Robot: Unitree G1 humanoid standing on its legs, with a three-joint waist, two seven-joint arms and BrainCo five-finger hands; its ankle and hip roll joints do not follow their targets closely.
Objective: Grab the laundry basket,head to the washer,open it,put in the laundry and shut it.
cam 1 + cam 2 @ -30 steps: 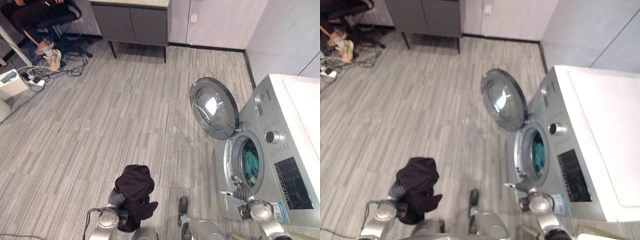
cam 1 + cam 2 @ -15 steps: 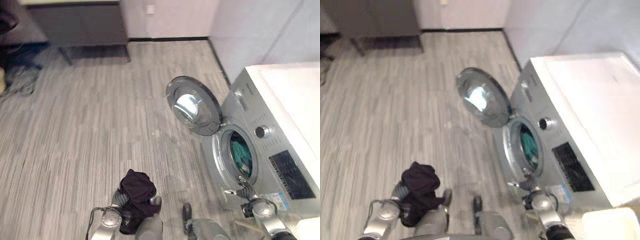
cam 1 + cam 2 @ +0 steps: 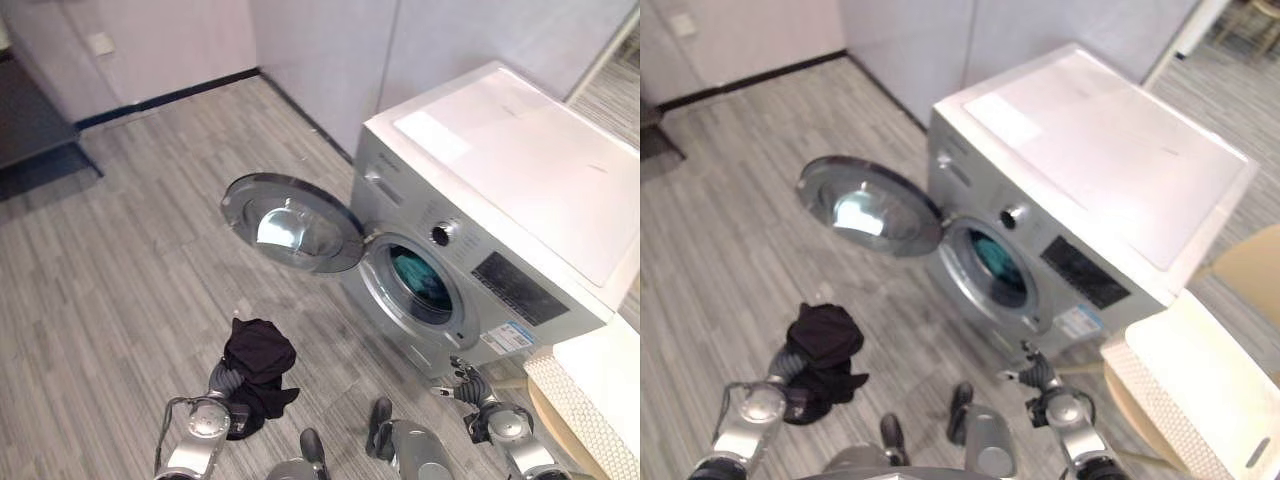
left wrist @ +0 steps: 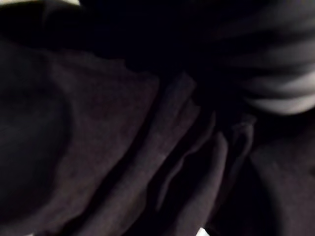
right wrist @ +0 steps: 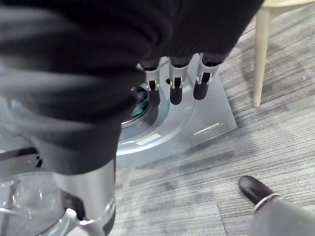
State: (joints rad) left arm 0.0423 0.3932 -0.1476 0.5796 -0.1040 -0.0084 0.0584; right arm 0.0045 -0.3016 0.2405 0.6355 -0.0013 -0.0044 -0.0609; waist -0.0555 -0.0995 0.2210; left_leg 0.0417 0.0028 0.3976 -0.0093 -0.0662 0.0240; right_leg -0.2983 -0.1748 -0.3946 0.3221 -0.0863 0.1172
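Ahead and to the right, the washer (image 3: 470, 230) stands with its door (image 3: 292, 222) swung wide, teal laundry visible in the drum (image 3: 420, 280). Dark laundry (image 3: 257, 357) is bunched over the left hand (image 3: 225, 385), whose fingers cannot be told. The right hand (image 5: 174, 78), nearer the opening, is held empty with straight fingers.

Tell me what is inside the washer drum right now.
Through the open door of the washer, teal cloth lies in the drum. How much lies deeper in is hidden by the drum's rim. The dark laundry is outside, bunched over the left robot hand.
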